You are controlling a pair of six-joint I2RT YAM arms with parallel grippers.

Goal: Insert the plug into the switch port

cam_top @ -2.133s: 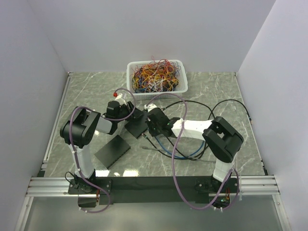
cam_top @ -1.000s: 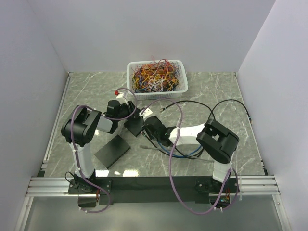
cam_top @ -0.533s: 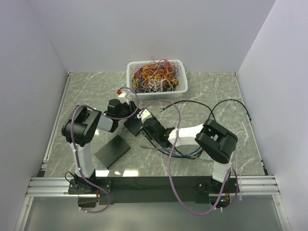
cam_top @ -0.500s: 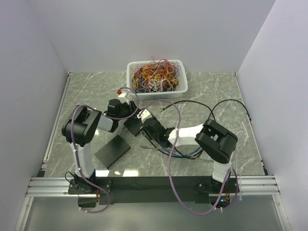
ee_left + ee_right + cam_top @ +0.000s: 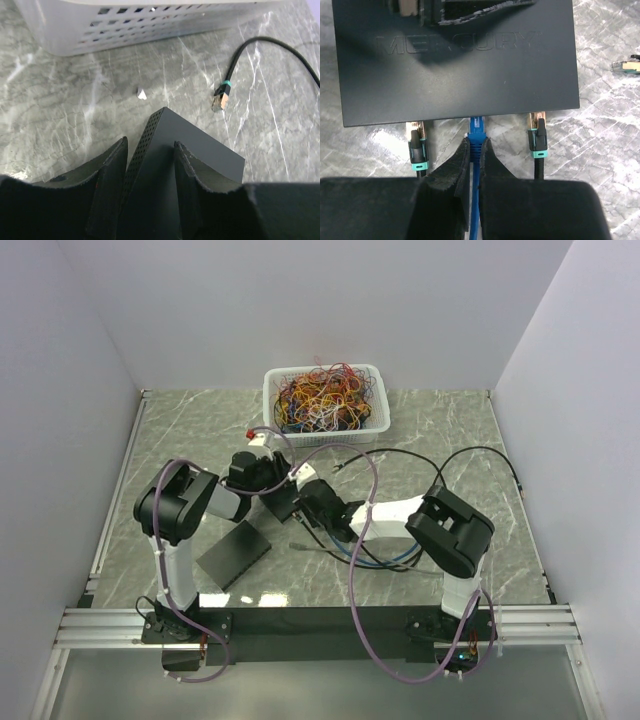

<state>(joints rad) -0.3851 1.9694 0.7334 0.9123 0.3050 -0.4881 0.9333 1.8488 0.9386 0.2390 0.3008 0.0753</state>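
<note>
While the blue plug (image 5: 476,125) sits with its tip at the near edge of the black switch (image 5: 455,65), between two black plugs (image 5: 537,131), my right pincer (image 5: 475,151) clamps its cable (image 5: 474,210) tight and my left pincer (image 5: 150,146), half-spread, holds down the switch, so I judge insertion in hand, needing a straight seating push.

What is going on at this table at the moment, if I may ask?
Two robot arms are plugging a cable into a black network switch. The left pincer rests on the switch and appears to hold it down. The right pincer is shut on a blue cable just behind its plug, whose tip meets the switch's port edge; full seating cannot be judged. Two black-cabled plugs sit at ports either side, and a loose plug lies near the basket.
</note>
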